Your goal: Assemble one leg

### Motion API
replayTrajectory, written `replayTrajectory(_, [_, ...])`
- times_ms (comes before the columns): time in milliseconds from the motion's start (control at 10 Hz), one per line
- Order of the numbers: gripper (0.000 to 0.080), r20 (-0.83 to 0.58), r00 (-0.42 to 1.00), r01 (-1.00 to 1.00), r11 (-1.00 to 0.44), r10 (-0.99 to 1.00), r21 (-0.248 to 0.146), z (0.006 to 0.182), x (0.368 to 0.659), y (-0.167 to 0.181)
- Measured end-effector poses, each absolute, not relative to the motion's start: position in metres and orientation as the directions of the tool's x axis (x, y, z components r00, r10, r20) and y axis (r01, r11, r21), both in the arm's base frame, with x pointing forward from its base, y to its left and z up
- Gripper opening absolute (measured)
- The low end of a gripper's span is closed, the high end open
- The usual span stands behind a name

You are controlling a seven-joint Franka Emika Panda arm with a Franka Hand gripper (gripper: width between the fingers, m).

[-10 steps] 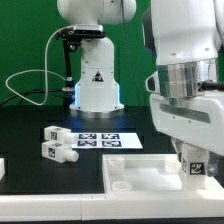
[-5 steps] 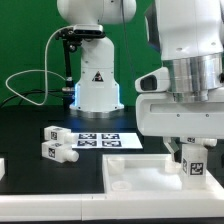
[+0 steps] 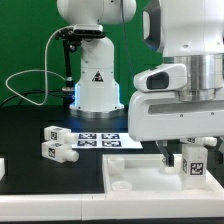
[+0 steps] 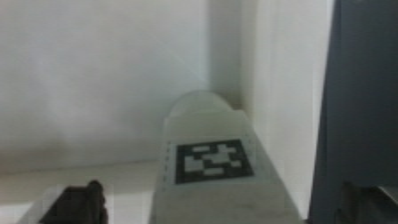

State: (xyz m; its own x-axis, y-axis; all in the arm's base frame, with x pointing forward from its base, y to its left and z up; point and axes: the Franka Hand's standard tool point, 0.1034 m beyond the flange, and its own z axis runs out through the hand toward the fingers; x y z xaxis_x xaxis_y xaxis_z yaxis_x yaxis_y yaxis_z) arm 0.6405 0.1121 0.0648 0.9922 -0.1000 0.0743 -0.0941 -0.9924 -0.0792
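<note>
I see four white legs with black-and-white tags on their square ends. One leg (image 3: 193,160) stands upright at the exterior view's right, close under the arm and over the white tabletop; my wrist view shows its tagged block (image 4: 217,150) from above. Three more lie on the black desk.
</note>
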Motion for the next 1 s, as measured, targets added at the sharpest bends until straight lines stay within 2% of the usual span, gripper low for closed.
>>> replayTrajectory(100, [0.0634, 0.073, 0.991, -0.108, -0.991, -0.114, -0.080, 0.0645, 0.6404, 0.1121])
replayTrajectory(300, [0.0282, 0.064, 0.973, -0.214, -0.973, -0.220, -0.088, 0.0644, 0.6403, 0.1124])
replayTrajectory(500, [0.0282, 0.056, 0.939, -0.332, -0.938, -0.339, -0.098, 0.0641, 0.6405, 0.1122])
replayTrajectory(700, [0.0282, 0.048, 0.823, -0.558, -0.822, -0.566, -0.117, 0.0641, 0.6405, 0.1116])
replayTrajectory(900, [0.0282, -0.016, 0.575, -0.810, -0.567, -0.818, -0.145, 0.0639, 0.6408, 0.1104])
replayTrajectory(1000, [0.0282, -0.069, 0.416, -0.903, -0.404, -0.907, -0.144, 0.0639, 0.6407, 0.1107])
